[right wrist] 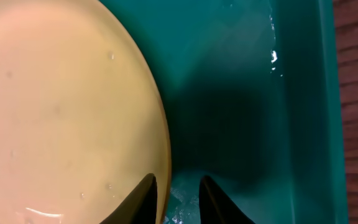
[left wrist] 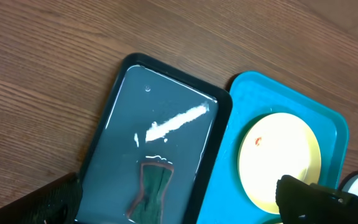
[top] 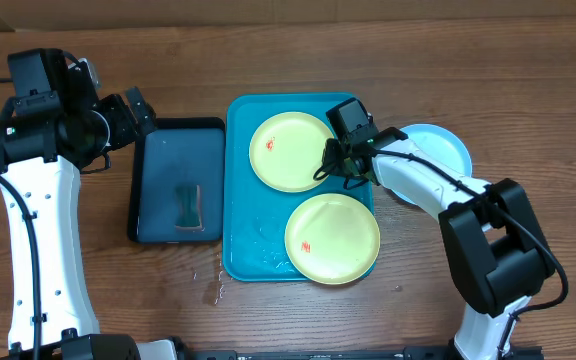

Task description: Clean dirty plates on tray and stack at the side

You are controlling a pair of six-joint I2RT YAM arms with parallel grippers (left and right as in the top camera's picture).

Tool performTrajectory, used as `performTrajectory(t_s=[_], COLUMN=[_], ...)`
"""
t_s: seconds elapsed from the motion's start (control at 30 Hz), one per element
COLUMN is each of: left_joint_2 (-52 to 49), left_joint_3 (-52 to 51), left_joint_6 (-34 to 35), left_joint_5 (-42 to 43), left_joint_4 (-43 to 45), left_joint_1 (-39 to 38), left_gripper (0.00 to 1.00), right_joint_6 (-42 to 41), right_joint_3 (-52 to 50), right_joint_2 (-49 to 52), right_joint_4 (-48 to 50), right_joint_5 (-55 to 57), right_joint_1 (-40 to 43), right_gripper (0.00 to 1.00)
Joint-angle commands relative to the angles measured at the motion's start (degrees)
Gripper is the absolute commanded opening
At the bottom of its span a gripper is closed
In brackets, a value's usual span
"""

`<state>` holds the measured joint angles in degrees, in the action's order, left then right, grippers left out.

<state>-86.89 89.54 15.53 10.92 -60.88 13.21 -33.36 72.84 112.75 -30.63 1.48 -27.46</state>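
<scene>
Overhead, the turquoise tray (top: pixel 236 200) lies mid-worktop (top: pixel 298 50) and carries the far yellow-green plate (top: pixel 286 152) and the near yellow-green plate (top: pixel 333 238), both smeared red. A light blue plate (top: pixel 446 148) sits on the wood just right of the tray, partly under the right arm. The right tool (top: pixel 336 165) is at the far plate's right edge. The left tool (top: pixel 136 108) stands wide apart left of the tray, above a navy tray (top: pixel 163 150) touching its left rim. The left wrist view shows that navy tray wet, a dark green sponge (left wrist: pixel 151 193) inside. In the right wrist view, narrow-set fingertips (right wrist: pixel 145 199) straddle the plate's rim; whether they clamp it, I cannot tell.
</scene>
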Motion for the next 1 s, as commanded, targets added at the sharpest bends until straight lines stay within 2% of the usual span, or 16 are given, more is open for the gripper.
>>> performTrajectory(t_s=[0.0, 0.03, 0.1, 0.27, 0.3, 0.33, 0.4, 0.5, 0.8, 0.97], left_joint_2=[0.74, 0.74, 0.74, 0.74, 0.74, 0.74, 0.74, 0.74, 0.74, 0.74], left_joint_3=[0.63, 0.63, 0.63, 0.63, 0.63, 0.63, 0.63, 0.63, 0.63, 0.63], left_joint_6=[-0.09, -0.09, -0.09, -0.09, -0.09, -0.09, -0.09, -0.09, -0.11, -0.09], left_joint_5=[0.5, 0.5, 0.5, 0.5, 0.5, 0.5, 0.5, 0.5, 0.5, 0.5], left_joint_4=[0.0, 0.0, 0.0, 0.0, 0.0, 0.0, 0.0, 0.0, 0.0, 0.0], left_joint_1=[-0.11, -0.11, -0.11, -0.11, -0.11, -0.11, -0.11, -0.11, -0.11, -0.11], left_gripper=[1.0, 1.0, 1.0, 1.0, 1.0, 1.0, 1.0, 1.0, 1.0, 1.0], right_joint_6=[-1.16, -1.14, -0.63, 7.19, 8.04, 8.15, 8.13, 7.89, 6.54, 3.45], right_joint_3=[-0.26, -0.26, 0.15, 4.31, 5.11, 5.57, 5.57, 5.53, 5.11, 4.87], right_joint_2=[1.6, 1.62, 1.36, 0.83, 0.83, 0.83, 0.83, 1.42, 2.25, 2.25], right_joint_4=[0.13, 0.11, 0.31, -1.77, -2.51, -2.73, -2.43, -1.79, -3.34, -4.59], right_joint_5=[-1.18, -1.14, -0.87, -0.72, -0.74, -0.74, -0.72, -0.72, -0.72, -0.74], right_joint_1=[0.02, 0.02, 0.04, 0.55, 0.55, 0.57, 0.57, 0.52, 0.52, 0.48], right_gripper=[0.15, 0.04, 0.04, 0.04, 0.04, 0.09, 0.23, 0.28, 0.27, 0.17])
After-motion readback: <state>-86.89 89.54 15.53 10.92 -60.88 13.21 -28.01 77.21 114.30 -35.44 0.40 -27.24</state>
